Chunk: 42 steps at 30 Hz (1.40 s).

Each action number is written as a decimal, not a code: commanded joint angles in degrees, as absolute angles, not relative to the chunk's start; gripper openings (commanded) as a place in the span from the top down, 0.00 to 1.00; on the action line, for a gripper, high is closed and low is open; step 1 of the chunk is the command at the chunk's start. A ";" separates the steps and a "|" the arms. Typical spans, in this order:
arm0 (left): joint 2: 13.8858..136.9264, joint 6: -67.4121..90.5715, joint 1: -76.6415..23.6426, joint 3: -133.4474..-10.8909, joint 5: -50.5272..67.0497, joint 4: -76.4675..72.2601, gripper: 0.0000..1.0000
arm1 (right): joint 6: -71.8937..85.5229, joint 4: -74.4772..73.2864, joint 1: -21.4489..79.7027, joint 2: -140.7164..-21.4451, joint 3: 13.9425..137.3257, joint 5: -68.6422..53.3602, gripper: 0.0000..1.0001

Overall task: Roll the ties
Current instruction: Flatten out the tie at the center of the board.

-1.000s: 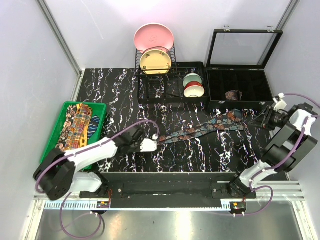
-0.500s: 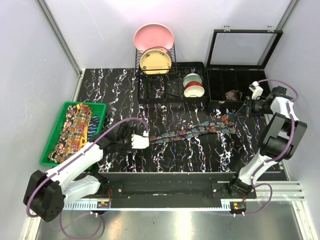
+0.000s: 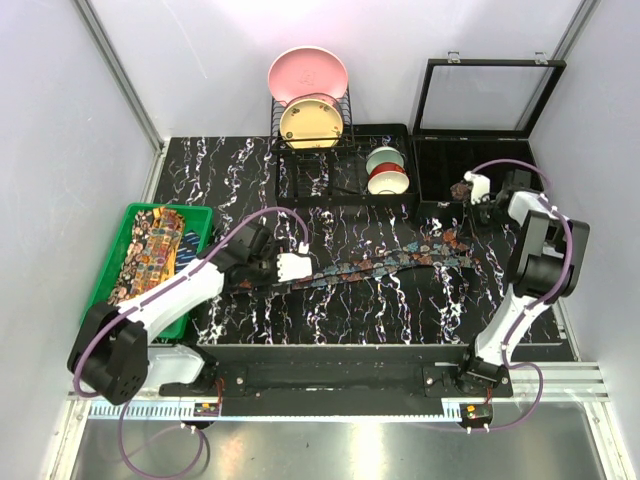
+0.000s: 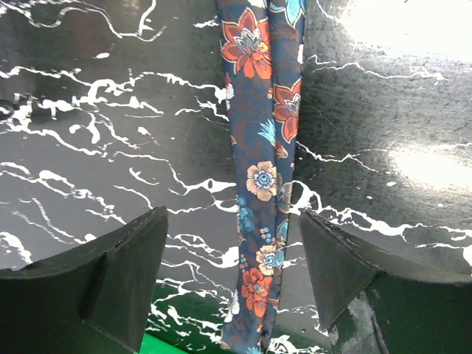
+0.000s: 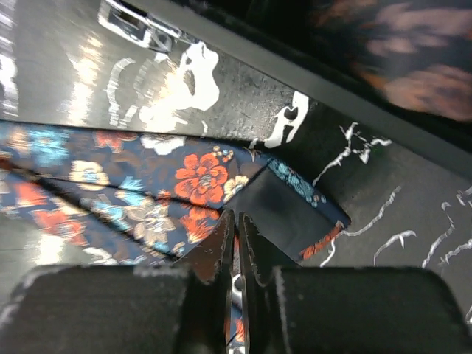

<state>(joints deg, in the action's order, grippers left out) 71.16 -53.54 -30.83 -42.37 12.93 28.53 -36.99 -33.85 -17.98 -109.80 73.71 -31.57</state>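
A dark blue tie [image 3: 390, 262] with orange flowers lies stretched across the black marbled table. My left gripper [image 3: 305, 270] stands open over its narrow end, and the tie [image 4: 258, 147] runs between the two fingers untouched. My right gripper [image 3: 468, 205] hovers by the front wall of the black box, over the tie's wide end. Its fingers [image 5: 221, 243] are shut to a hairline slit above the folded-over corner of the tie [image 5: 147, 192], with nothing visibly pinched. A rolled brownish tie [image 3: 463, 188] sits in the box. More ties [image 3: 150, 250], yellow-orange paisley, lie in the green bin.
The green bin [image 3: 205, 215] stands at the table's left edge. A dish rack [image 3: 310, 150] with pink and yellow plates is at the back, with stacked bowls [image 3: 386, 172] beside it. The compartment box [image 3: 520, 185] has its lid raised at the back right.
My left gripper opened and let go of the tie's narrow end after drawing it left. My right gripper swung from the far right to the box front, its jaws closing.
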 commanded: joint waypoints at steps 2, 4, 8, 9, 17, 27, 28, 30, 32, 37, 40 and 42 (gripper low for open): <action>71.89 -51.33 -30.85 -45.18 14.94 25.66 0.21 | -44.72 -31.99 -17.14 -111.36 70.42 -20.23 0.92; 71.81 -50.72 -30.94 -45.09 15.20 25.66 0.21 | -46.75 -32.25 -17.23 -110.40 68.83 -16.19 0.93; 71.98 -49.40 -31.99 -45.00 15.91 25.40 0.23 | -52.45 -34.35 -20.46 -107.41 64.35 -12.83 0.95; 72.33 -48.96 -32.69 -45.17 15.39 24.88 0.25 | -53.34 -34.97 -21.44 -106.10 63.81 -12.75 0.95; 85.51 -42.89 -38.06 -57.37 14.85 23.38 0.27 | -58.44 -40.60 -26.28 -99.23 59.95 -14.15 0.96; 93.42 -51.85 -39.29 -61.70 18.37 29.36 0.27 | -60.20 -41.92 -30.58 -99.05 60.12 -13.98 0.96; 94.04 -51.68 -39.46 -61.79 17.76 29.09 0.27 | -60.81 -42.27 -30.93 -99.23 60.47 -14.15 0.96; 96.32 -50.89 -39.46 -62.66 16.79 28.57 0.30 | -61.34 -42.54 -31.82 -99.32 60.56 -14.33 0.96; 98.07 -50.01 -39.46 -63.54 16.35 27.25 0.32 | -61.61 -42.80 -31.82 -99.40 60.73 -14.41 0.96; 100.98 -50.71 -39.81 -65.91 15.65 27.51 0.34 | -61.08 -42.89 -31.82 -100.55 61.52 -14.68 0.96; 101.43 -52.64 -39.90 -65.57 14.50 28.21 0.44 | -61.08 -42.80 -31.90 -101.07 61.96 -14.41 0.96; 100.99 -53.52 -39.82 -64.78 14.15 28.74 0.51 | -61.00 -42.54 -31.99 -101.42 62.31 -13.98 0.96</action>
